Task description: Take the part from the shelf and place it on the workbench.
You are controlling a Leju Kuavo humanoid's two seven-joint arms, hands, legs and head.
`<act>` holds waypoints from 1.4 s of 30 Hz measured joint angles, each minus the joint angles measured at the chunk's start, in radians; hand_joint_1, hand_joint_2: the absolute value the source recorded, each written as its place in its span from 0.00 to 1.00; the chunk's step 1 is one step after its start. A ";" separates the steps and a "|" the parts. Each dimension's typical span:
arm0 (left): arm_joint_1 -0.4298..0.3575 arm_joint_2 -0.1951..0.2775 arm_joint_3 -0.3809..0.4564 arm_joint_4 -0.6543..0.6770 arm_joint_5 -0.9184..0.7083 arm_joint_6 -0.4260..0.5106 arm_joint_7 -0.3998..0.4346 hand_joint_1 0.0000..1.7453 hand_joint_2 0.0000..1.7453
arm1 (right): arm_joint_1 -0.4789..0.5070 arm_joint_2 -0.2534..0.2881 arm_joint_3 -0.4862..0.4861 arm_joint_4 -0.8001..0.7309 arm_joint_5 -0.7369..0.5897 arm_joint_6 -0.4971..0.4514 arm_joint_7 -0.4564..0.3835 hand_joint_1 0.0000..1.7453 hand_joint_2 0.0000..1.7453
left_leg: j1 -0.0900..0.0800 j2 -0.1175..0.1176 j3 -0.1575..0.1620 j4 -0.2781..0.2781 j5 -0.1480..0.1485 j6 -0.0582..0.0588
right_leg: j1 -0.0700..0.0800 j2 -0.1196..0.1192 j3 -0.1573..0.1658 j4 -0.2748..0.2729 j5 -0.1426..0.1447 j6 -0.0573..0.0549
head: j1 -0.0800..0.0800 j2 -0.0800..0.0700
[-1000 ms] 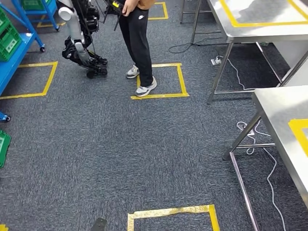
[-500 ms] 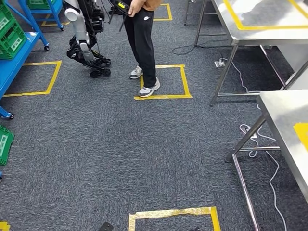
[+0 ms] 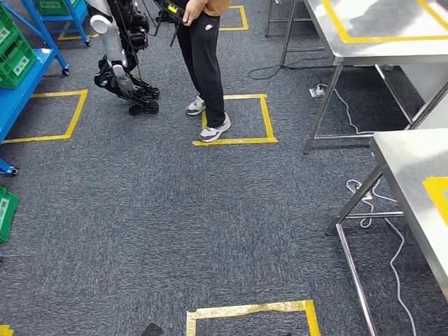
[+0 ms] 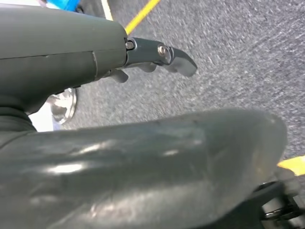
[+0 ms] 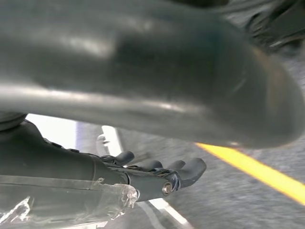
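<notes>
a head view looks down on a dark grey carpet floor [image 3: 158,224] marked with yellow tape squares [image 3: 235,119]. at the far left stands a blue shelf [image 3: 26,77] carrying green crates [image 3: 16,52]; another green crate [image 3: 5,213] sits low at the left edge. the part itself cannot be made out on the shelf or anywhere else. a steel desk [image 3: 401,161] with a yellow tape mark comes in from the right, and a second steel desk [image 3: 369,31] outlined in yellow tape stands further back on the right. white cables [image 3: 393,252] trail on the floor under the near desk.

a person in black trousers [image 3: 203,59] and grey shoes stands on the edge of one tape square, holding a dark controller [image 3: 171,8]. just beside the person, to the left, stands another robot [image 3: 119,59] with a silver arm and black feet.

in the left wrist view the left robot hand [image 4: 158,55] hangs above the carpet, fingers stretched out and apart from the thick thumb, holding nothing. in the right wrist view the right robot hand [image 5: 158,174] is the same: fingers extended, lightly curved, with nothing in them, over carpet crossed by a yellow tape line [image 5: 259,171].
</notes>
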 joint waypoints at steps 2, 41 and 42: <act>-0.001 -0.001 0.000 0.000 -0.002 0.000 0.002 0.00 0.00 | 0.001 -0.001 0.000 0.000 0.004 -0.007 0.025 0.00 0.00 | -0.001 -0.016 -0.001 -0.008 0.000 0.016 | 0.002 -0.019 0.003 -0.002 -0.004 0.010 | 0.002 0.000; 0.011 0.000 0.001 0.000 -0.001 0.011 0.007 0.00 0.00 | -0.001 -0.002 0.000 0.000 0.011 -0.017 0.067 0.00 0.00 | 0.002 -0.099 -0.001 -0.020 0.019 0.039 | -0.008 0.015 -0.100 0.258 -0.122 0.029 | 0.015 0.000; 0.011 0.000 0.001 0.000 -0.001 0.012 0.007 0.00 0.00 | -0.001 -0.002 0.000 0.000 0.012 -0.017 0.068 0.00 0.00 | 0.002 -0.113 0.000 -0.019 0.020 0.037 | -0.010 0.023 -0.075 0.198 -0.084 0.028 | 0.015 0.000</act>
